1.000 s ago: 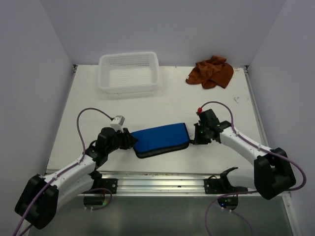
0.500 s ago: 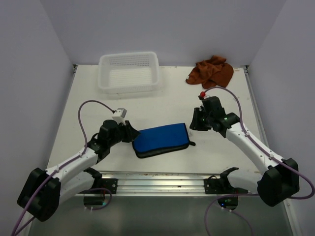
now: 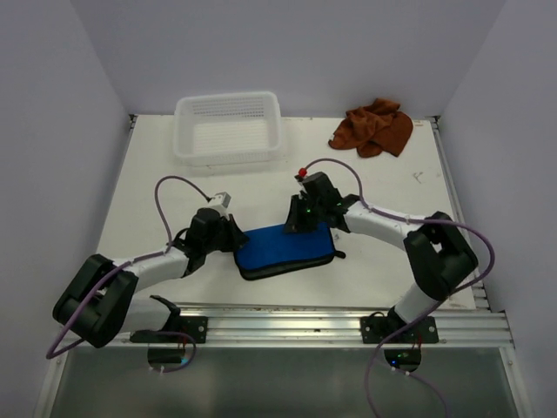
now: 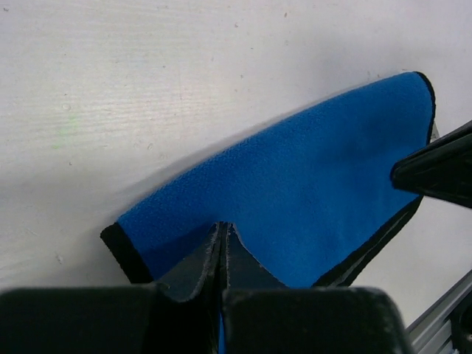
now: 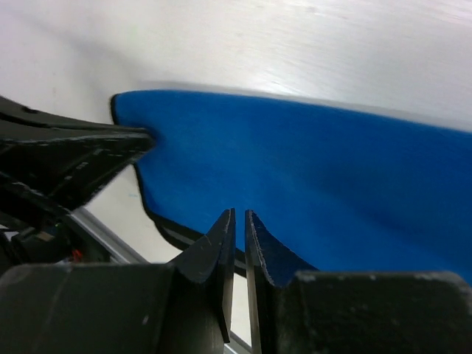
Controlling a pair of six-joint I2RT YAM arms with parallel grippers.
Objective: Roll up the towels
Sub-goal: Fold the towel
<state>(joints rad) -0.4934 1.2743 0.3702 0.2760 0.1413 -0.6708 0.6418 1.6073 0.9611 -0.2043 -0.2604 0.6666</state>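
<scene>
The blue zippered pouch lies flat near the table's front middle, and it fills the left wrist view (image 4: 317, 169) and the right wrist view (image 5: 310, 184). My left gripper (image 3: 237, 237) sits at the pouch's left end, jaws shut, its tips (image 4: 223, 225) resting over the blue pouch; whether any of it is pinched does not show. My right gripper (image 3: 294, 225) hovers at the pouch's far edge with only a narrow slit between its fingers (image 5: 240, 214) and nothing in it. The rust-brown towel (image 3: 374, 128) lies crumpled at the back right.
A white mesh basket (image 3: 229, 128) stands at the back left. An aluminium rail (image 3: 287, 318) runs along the table's near edge, close to the pouch. Purple cables loop above both arms. The two grippers are close together over the pouch.
My right arm swung left from the pouch's right end to its far edge, its jaws widening and then narrowing. My left gripper slid onto the pouch's left end and shut.
</scene>
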